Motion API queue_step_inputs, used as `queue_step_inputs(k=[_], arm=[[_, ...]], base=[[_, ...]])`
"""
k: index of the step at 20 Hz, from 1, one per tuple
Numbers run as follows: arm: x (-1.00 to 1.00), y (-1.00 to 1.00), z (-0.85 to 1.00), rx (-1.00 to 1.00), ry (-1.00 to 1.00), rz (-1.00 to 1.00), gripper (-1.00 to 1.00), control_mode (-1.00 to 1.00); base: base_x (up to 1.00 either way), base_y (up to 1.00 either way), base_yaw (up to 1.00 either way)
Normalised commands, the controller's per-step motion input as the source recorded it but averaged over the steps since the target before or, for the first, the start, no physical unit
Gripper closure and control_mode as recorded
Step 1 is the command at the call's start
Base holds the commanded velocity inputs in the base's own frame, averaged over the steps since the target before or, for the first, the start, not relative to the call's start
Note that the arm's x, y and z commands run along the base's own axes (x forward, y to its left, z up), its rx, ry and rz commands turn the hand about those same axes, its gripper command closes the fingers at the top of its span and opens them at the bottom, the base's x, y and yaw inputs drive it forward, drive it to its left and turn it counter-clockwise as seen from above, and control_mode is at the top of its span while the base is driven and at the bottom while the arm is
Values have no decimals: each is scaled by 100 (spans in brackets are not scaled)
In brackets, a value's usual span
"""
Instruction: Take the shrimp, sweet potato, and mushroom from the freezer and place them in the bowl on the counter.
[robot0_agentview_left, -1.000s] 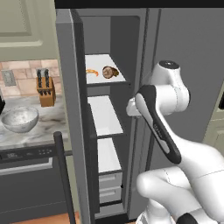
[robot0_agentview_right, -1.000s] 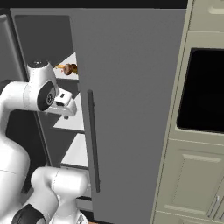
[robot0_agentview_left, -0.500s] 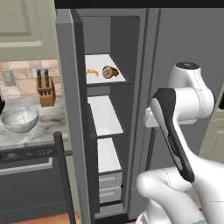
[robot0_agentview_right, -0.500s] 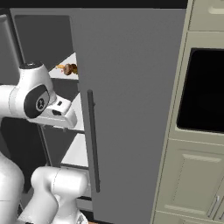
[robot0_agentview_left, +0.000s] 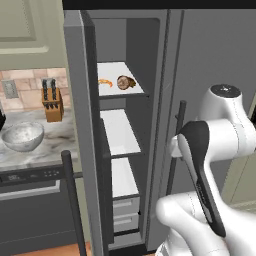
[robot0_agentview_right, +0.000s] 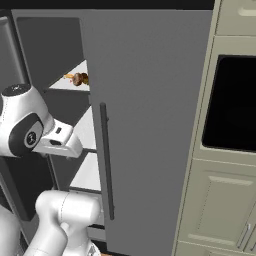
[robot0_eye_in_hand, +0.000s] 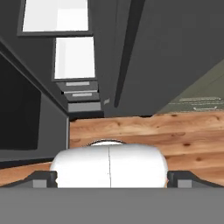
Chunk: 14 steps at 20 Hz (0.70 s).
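Note:
The freezer (robot0_agentview_left: 150, 45) stands with its left door (robot0_agentview_left: 80, 125) swung open. On its top white shelf lies the small orange shrimp (robot0_agentview_left: 105, 82) (robot0_agentview_right: 68, 76), and a brown lump (robot0_agentview_left: 126, 82) (robot0_agentview_right: 81, 78) sits right beside it; I cannot tell sweet potato from mushroom there. The bowl (robot0_agentview_left: 22, 136) rests on the counter (robot0_agentview_left: 50, 140) to the left. My gripper (robot0_eye_in_hand: 111, 179) is open and holds nothing, its fingertips (robot0_eye_in_hand: 41, 178) spread wide. It looks down past the lower drawers (robot0_eye_in_hand: 78, 94) to the floor. The hand (robot0_agentview_right: 62, 142) hangs outside the shelves, near the closed door's bar handle (robot0_agentview_right: 106, 160).
A knife block (robot0_agentview_left: 51, 102) stands behind the bowl against the brick backsplash. A dark dishwasher (robot0_agentview_left: 30, 185) sits under the counter. The open door's handle (robot0_agentview_left: 72, 200) juts out low on the left. A wall oven (robot0_agentview_right: 232, 100) and pale cabinets lie to the right. The floor (robot0_eye_in_hand: 175, 135) is wood.
The arm has swung right and down, away from the freezer opening toward the closed door's handle. The gripper has stayed open. The food and bowl have not moved.

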Motion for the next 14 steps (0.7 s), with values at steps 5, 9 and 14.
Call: queue_step_inputs(k=[5,9,14], arm=[[14,-18,0,2,0,0,-100,-100],[5,-6,0,0,0,0,-100,100],[0,0,0,0,0,0,-100,100]], base=[[0,0,0],[8,0,0],[39,27,0]])
